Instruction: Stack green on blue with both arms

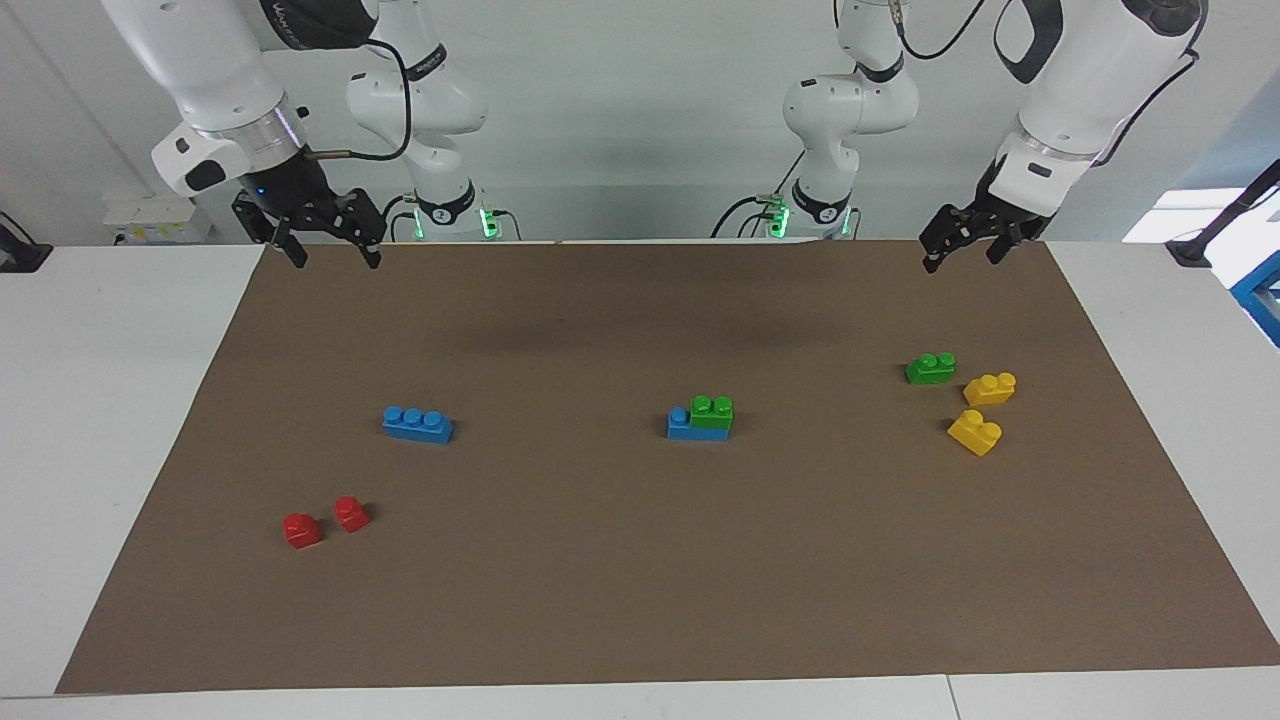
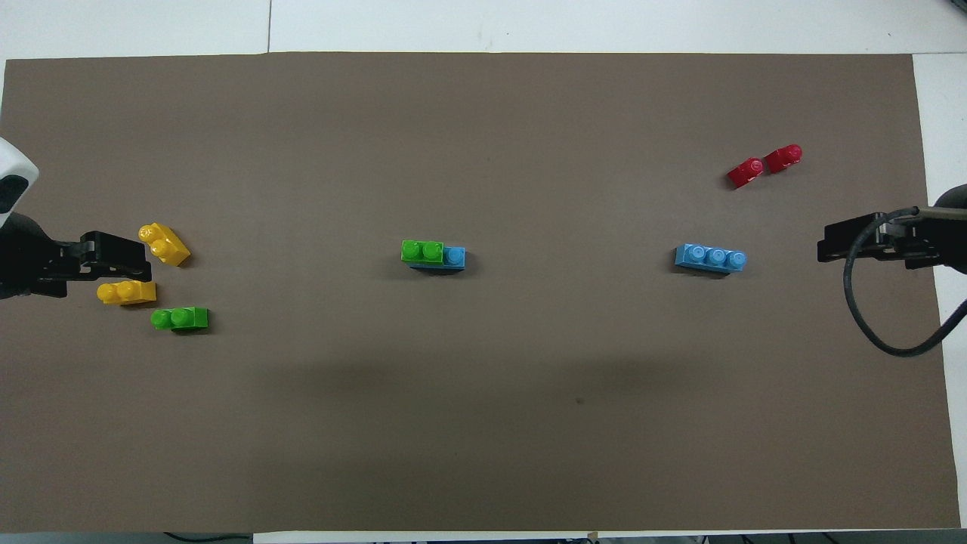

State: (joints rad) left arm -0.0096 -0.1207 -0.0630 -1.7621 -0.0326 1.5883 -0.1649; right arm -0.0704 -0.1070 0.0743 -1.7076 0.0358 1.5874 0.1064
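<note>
One green brick sits stacked on blue brick.

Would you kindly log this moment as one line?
stack: green brick on blue brick, mid-mat | left tool: open, raised, empty | right tool: open, raised, empty | spare green, spare blue: apart

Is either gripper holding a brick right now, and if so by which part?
Nothing is held. The left gripper and right gripper hang open and empty above the mat's left and right ends.
</note>
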